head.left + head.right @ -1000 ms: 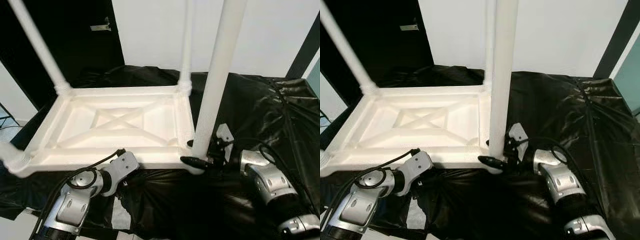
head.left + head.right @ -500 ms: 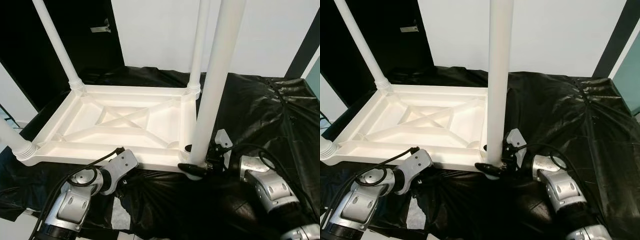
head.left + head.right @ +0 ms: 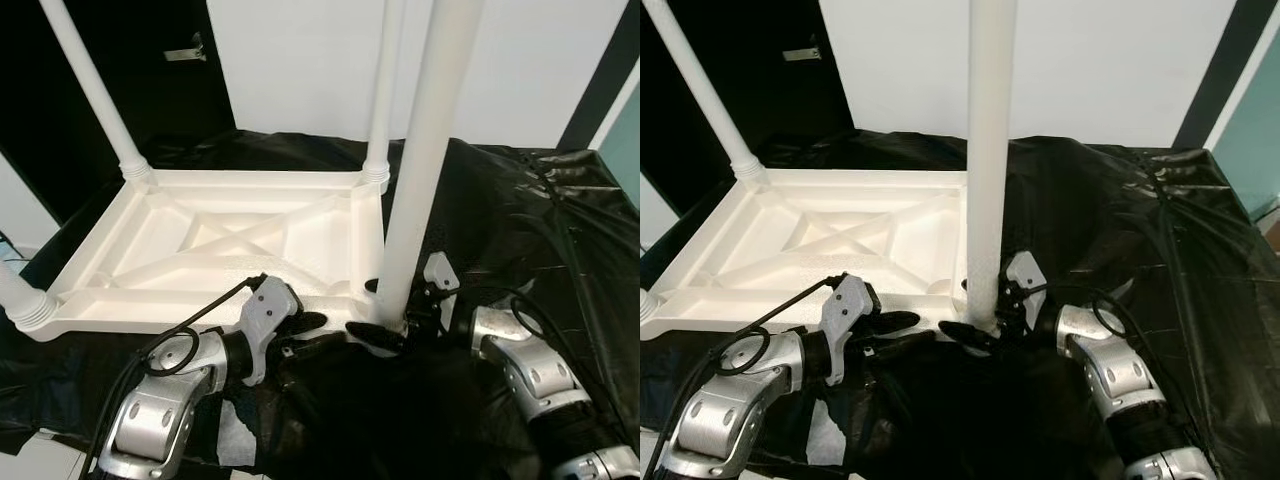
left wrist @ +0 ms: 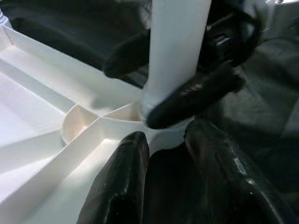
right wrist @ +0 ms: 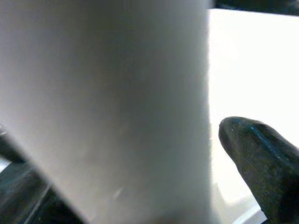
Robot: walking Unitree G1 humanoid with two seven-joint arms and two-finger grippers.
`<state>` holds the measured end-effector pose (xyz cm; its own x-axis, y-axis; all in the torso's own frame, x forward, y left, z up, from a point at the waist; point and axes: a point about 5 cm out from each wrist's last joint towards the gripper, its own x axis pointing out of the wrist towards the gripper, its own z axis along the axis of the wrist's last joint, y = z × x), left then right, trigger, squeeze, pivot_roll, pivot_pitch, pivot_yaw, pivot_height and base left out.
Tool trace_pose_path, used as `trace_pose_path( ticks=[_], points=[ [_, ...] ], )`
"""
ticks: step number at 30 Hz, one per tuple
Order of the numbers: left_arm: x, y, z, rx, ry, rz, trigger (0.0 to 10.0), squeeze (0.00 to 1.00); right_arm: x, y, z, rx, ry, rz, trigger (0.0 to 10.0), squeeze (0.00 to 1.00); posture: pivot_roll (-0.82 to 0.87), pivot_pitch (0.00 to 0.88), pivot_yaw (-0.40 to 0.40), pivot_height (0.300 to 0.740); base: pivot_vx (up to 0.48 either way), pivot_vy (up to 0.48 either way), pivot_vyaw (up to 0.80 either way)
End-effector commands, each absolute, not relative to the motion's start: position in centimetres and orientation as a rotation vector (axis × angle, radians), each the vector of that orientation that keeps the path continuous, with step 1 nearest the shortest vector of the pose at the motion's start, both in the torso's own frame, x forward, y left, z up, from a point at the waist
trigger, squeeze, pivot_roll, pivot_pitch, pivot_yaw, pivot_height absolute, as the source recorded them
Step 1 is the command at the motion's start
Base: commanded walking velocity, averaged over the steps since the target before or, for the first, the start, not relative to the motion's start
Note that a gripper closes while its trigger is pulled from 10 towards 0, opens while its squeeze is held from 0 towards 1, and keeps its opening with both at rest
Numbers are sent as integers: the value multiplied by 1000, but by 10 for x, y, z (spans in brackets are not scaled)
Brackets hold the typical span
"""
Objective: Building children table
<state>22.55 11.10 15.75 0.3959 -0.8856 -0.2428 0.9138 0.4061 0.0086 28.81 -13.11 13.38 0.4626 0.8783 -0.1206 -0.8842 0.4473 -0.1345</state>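
Upside down on crumpled black plastic sheeting (image 3: pixel 520 220): a white moulded plastic tabletop with a crossed-rib underside (image 3: pixel 230 245), three white tubular legs already standing in its corners.

At the near edge, left gripper (image 3: pixel 300 326), fingers parted and holding nothing, tips just beside the near right corner socket (image 4: pixel 81 126).

Right of that, the fourth white plastic leg (image 3: pixel 420 170), upright at that corner, foot between the right gripper's open fingers.

Step judged in hand: seating the last leg. Next move probably calls for steadying the tabletop while pressing or twisting the leg down straight.

No containers visible; the socket beside the leg looks bare.
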Motion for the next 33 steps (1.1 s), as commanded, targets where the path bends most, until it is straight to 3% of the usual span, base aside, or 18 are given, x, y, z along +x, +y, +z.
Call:
trace_pose_path(
  ticks=[1, 4, 5, 6, 7, 15, 21, 22, 24, 25, 26, 27, 33],
  points=[
    [217, 111, 160, 123, 224, -1288, 10000, 0, 290, -128, 136, -193, 21, 1089, 10000, 0, -9, 0, 7, 740, 0, 0, 0],
    [213, 111, 162, 120, 223, -1316, 10000, 0, 296, -129, 140, -211, -2, 1069, 10000, 0, -5, 0, 6, 740, 0, 0, 0],
    [212, 112, 161, 130, 229, -1320, 10000, 0, 298, -129, 140, -216, -6, 1065, 9412, 0, -5, 0, 6, 740, 0, 0, 0],
    [212, 112, 159, 143, 237, -1320, 10000, 0, 299, -129, 141, -218, -8, 1063, 39, 0, -3, 0, 6, 740, 0, 0, 0],
    [212, 113, 157, 149, 245, -1311, 10000, 0, 301, -130, 142, -218, -8, 1060, 0, 0, -1, 0, 5, 740, 0, 0, 0],
    [220, 111, 158, 148, 235, -1214, 10000, 0, 304, -132, 140, -192, 8, 1010, 0, 0, -1, 0, 3, 740, 0, 0, 0],
    [226, 107, 154, 136, 209, -1160, 10000, 0, 309, -128, 137, -191, 6, 854, 0, 0, -2, 0, -4, 740, 0, 0, 0],
    [227, 105, 153, 144, 188, -1136, 10000, 0, 311, -127, 134, -197, 12, 768, 2588, 0, -4, 0, -3, 740, 0, 0, 0],
    [227, 105, 153, 144, 188, -1136, 10000, 0, 311, -127, 134, -197, 12, 768, 2588, 0, -4, 0, -3, 740, 0, 0, 0],
    [229, 104, 152, 149, 177, -1115, 10000, 0, 311, -125, 132, -202, 16, 706, 8510, 0, -4, 0, -4, 740, 0, 0, 0],
    [229, 104, 152, 149, 177, -1115, 10000, 0, 311, -125, 132, -202, 16, 706, 8510, 0, -4, 0, -4, 740, 0, 0, 0],
    [235, 106, 146, 183, 181, -1034, 10000, 0, 307, -116, 126, -176, 14, 538, 10000, 0, -4, 0, -6, 740, 0, 0, 0],
    [241, 106, 146, 203, 150, -960, 10000, 0, 301, -108, 123, -76, 21, 236, 10000, 0, -12, 0, -6, 740, 0, 0, 0]
  ],
)
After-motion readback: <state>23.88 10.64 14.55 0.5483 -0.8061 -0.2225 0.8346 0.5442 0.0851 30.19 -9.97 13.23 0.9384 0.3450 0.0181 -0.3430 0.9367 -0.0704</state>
